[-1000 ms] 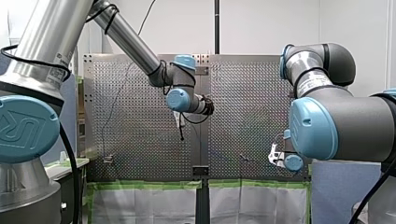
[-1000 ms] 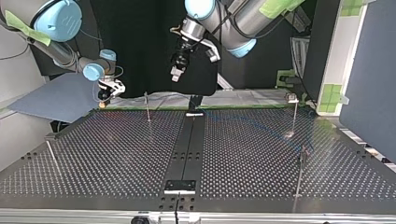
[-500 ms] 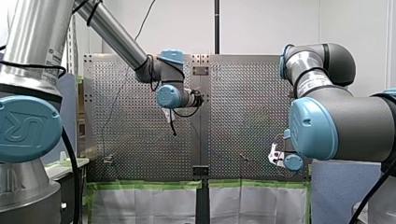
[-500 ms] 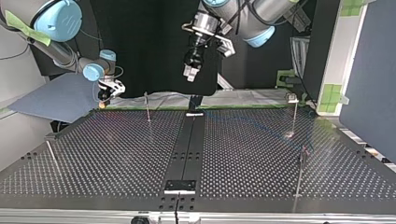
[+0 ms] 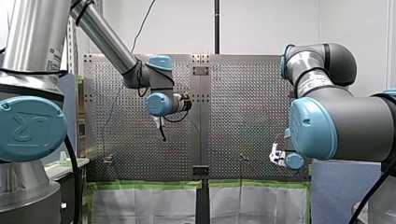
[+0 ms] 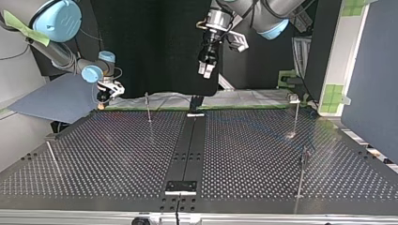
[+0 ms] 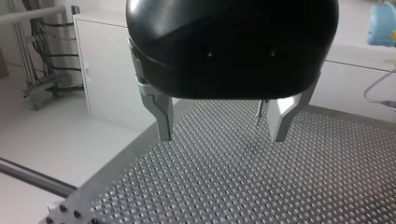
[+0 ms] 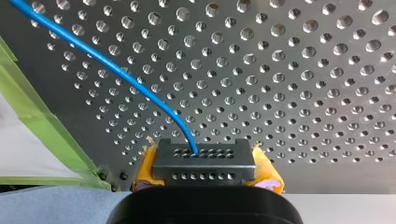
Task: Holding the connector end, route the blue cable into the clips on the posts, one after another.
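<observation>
Meanwhile, my right gripper [image 8: 204, 173] was clamped on the connector [image 8: 204, 158], a dark block with rows of small holes, which was pinched between two yellow pads [image 8: 269, 176] that showed at either side of it. The blue cable [image 8: 116, 70] came out of the connector's face and ran ahead of the gripper, bending away across the holed table [image 8: 303, 70] toward the side where a strip of green tape [image 8: 42, 121] edged the metal. The cable lay close over the table, though whether it touched the surface could not be told.

In the top view this gripper sat at the upper left of the frame, low by the table's far left corner.

My left gripper [image 7: 222, 133] hung near the upper middle of the top view, well above the table's far edge and well apart from the other gripper. Its wrist view showed the two metal fingers [image 7: 161, 116] spread wide, with only the table seen through the gap between them.

Thin posts [image 6: 148, 108] stood on the table in the top view: one near the far edge left of the middle, one at the far right, one nearer the camera on the right, and one by the left edge. The clips at their tops were too small to make out clearly.
</observation>
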`<act>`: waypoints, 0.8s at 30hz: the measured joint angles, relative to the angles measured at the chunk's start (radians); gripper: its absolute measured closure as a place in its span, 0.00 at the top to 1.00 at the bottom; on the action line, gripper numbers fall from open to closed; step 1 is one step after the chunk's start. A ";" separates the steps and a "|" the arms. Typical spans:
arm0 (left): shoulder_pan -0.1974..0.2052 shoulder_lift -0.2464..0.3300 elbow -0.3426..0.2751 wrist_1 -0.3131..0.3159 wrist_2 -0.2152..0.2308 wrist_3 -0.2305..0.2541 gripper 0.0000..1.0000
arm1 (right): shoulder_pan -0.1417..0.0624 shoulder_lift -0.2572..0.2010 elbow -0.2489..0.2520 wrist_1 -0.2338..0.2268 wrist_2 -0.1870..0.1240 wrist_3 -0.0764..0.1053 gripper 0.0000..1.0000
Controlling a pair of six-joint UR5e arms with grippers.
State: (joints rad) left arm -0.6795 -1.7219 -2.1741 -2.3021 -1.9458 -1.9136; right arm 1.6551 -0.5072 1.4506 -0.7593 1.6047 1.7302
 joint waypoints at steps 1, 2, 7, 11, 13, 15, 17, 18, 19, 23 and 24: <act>0.007 0.000 -0.008 0.007 0.007 0.000 1.00 | 0.000 0.000 0.000 0.002 0.000 0.000 0.00; 0.015 0.000 -0.016 0.014 0.013 0.001 1.00 | -0.001 0.000 0.000 0.003 0.000 0.000 0.00; 0.038 0.000 -0.047 0.032 0.029 0.009 1.00 | 0.001 0.000 0.000 0.004 0.000 -0.002 0.00; 0.040 0.000 -0.051 0.034 0.030 0.010 1.00 | 0.002 0.000 0.000 0.004 0.000 -0.003 0.00; 0.041 0.000 -0.051 0.034 0.030 0.010 1.00 | 0.002 0.000 0.000 0.004 0.000 -0.003 0.00; 0.041 0.000 -0.051 0.035 0.031 0.010 1.00 | 0.002 0.000 0.000 0.004 0.000 -0.003 0.00; 0.041 0.000 -0.052 0.035 0.031 0.010 1.00 | 0.002 0.000 0.000 0.004 0.000 -0.003 0.00; 0.041 0.000 -0.052 0.035 0.031 0.010 1.00 | 0.002 0.000 0.000 0.004 0.000 -0.003 0.00; 0.041 0.000 -0.052 0.035 0.031 0.010 1.00 | 0.002 0.000 0.000 0.004 0.000 -0.003 0.00; 0.041 0.000 -0.052 0.035 0.031 0.010 1.00 | 0.002 0.000 0.000 0.004 0.000 -0.003 0.00; 0.041 0.000 -0.052 0.035 0.031 0.010 1.00 | 0.002 0.000 0.000 0.004 0.000 -0.003 0.00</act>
State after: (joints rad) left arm -0.6385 -1.7216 -2.2259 -2.2674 -1.9151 -1.9036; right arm 1.6575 -0.5071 1.4505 -0.7549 1.6047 1.7276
